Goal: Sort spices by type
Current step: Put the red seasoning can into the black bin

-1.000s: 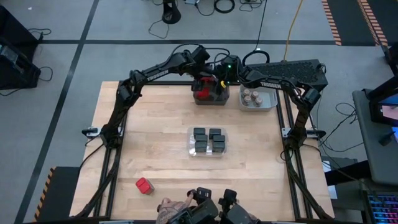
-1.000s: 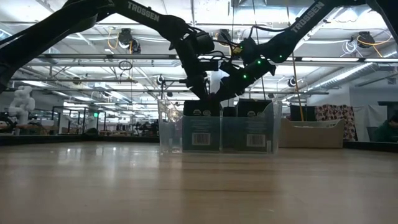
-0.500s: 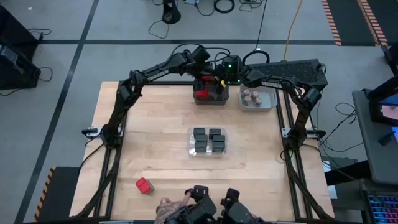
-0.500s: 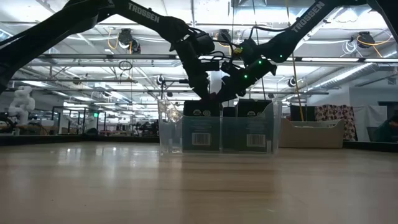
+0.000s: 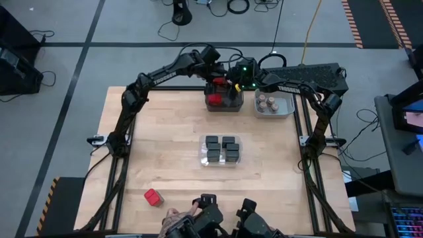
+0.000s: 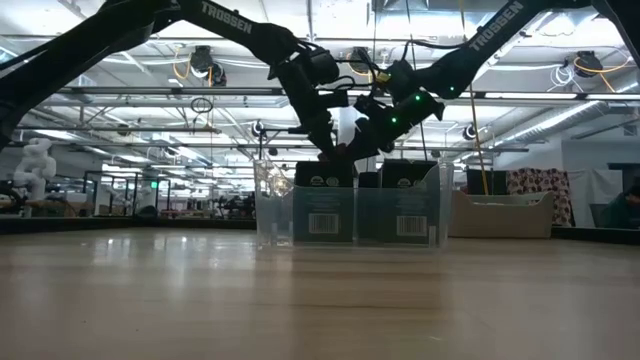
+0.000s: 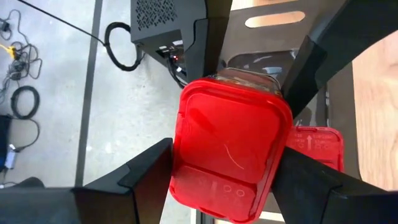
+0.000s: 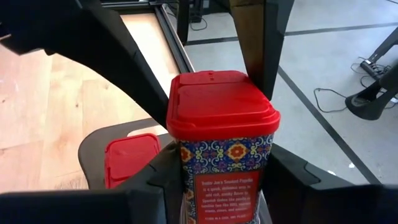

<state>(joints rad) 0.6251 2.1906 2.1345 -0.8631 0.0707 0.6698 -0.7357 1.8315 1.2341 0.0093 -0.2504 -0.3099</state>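
Both arms are reaching to the far edge of the table, over the dark grey bin (image 5: 224,100). The left gripper (image 7: 224,180) is pinching a red-topped box (image 7: 229,157) across its sides, and the right gripper (image 8: 217,180) is clamping the same box (image 8: 221,146) by its patterned body. One more red lid (image 8: 131,158) is already sitting in the bin below them.

The main danger is crowding: the two grippers are hanging almost against each other above one small bin, so a lowering move by either could be knocking the other's box loose or jamming it on the rim. The box is looking tilted in its grip (the lid is facing the wrist camera), so it may be landing on its side or on the box already inside.

Elsewhere, dark boxes (image 5: 221,149) are filling the clear bin (image 5: 202,153) at mid-table, the round jars (image 5: 267,102) are sitting in the light grey bin (image 5: 289,104), and a stray red box (image 5: 153,197) is lying near the front edge, still unsorted.
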